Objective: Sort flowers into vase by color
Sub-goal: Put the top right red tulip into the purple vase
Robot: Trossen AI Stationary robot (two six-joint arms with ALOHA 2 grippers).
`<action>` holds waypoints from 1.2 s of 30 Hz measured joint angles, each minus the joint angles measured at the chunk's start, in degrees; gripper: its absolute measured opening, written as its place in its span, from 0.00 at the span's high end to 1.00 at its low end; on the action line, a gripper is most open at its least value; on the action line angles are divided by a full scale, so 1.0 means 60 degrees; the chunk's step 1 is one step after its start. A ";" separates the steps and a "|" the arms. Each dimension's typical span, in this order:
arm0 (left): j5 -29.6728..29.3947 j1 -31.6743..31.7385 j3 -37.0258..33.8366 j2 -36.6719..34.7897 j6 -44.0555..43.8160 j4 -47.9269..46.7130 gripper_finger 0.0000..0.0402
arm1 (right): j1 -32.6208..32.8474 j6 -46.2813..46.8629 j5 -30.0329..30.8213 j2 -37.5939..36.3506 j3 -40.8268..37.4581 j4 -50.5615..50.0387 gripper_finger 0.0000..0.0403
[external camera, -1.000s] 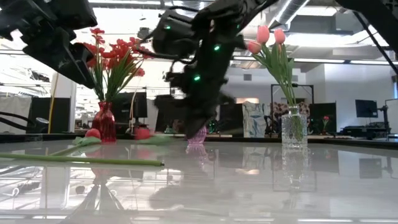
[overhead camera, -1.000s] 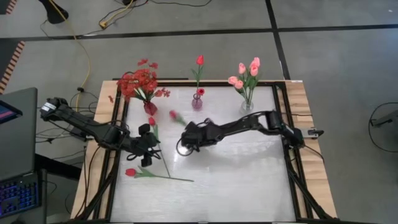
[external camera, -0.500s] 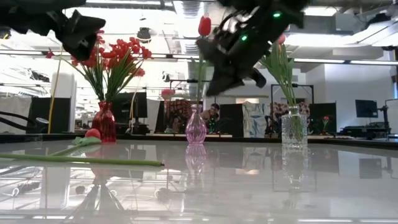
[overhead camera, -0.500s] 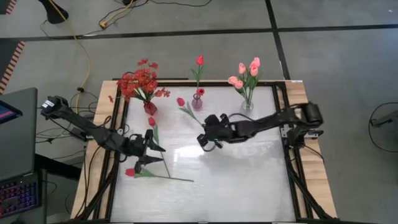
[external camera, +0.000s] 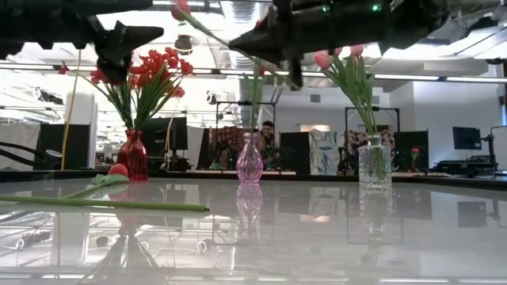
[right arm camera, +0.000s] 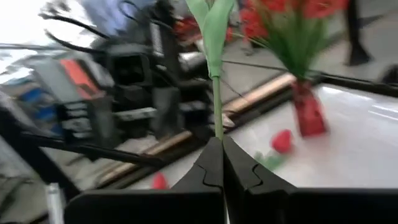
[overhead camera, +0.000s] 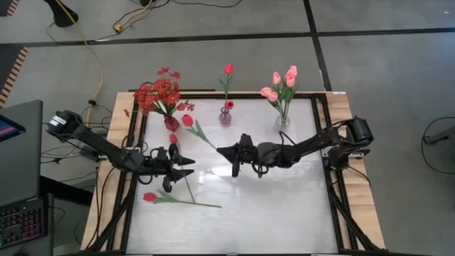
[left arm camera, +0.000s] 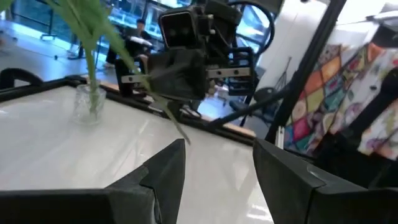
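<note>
**While Carried Aloft: Red Tulip Could Slip, Snag or Tip a Vase**

While pinched only at its lower end, held red tulip point(overhead camera: 188, 120) sticks far out from right claw point(overhead camera: 226, 151), high above worktop point(overhead camera: 284, 206). Right claw clenched tight on the thin green stem point(right arm camera: 216, 106), nothing else supporting it. Likely to pivot or slide in so narrow a pinch, since leaves and bud weigh on the free end.

From overhead, bud reads as just beside red vase point(overhead camera: 171, 122) and its spray of small red blossoms point(overhead camera: 160, 92). Could catch in that spray on any sideways swing, and drag vase or blossoms along.

Probably bound for left claw next; small purple vase point(overhead camera: 225, 116) already holds one red tulip. Narrow neck, light body: a stem end arriving off-centre or at a slant could miss the mouth or tip the vase over. Wrong sorting also possible, with two red groups standing near each other. Clear vase of pink tulips point(overhead camera: 282, 121) stands near the right arm's forearm; a careless sweep could clip it.

Left claw point(overhead camera: 186, 166) released, grasping nothing, hovering near the right claw over two more red tulips point(overhead camera: 149, 197) lying flat on the worktop. Risk of arm contact if both move inward together.
</note>
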 joint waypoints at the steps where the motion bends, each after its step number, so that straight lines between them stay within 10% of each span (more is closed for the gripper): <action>1: 0.0003 0.0069 -0.0003 0.0294 -0.0049 0.0374 0.56 | -0.0007 -0.0063 -0.0278 0.0116 -0.0003 0.0364 0.95; 14: 0.1330 0.1160 0.1491 0.3626 0.0796 0.3093 0.56 | 0.0016 -0.0270 -0.1052 0.0656 0.0219 0.1502 0.95; 36: 0.1157 0.2137 0.1249 0.2971 0.0648 0.3331 0.56 | -0.0007 -0.0599 -0.1613 0.0660 0.0222 0.1882 0.95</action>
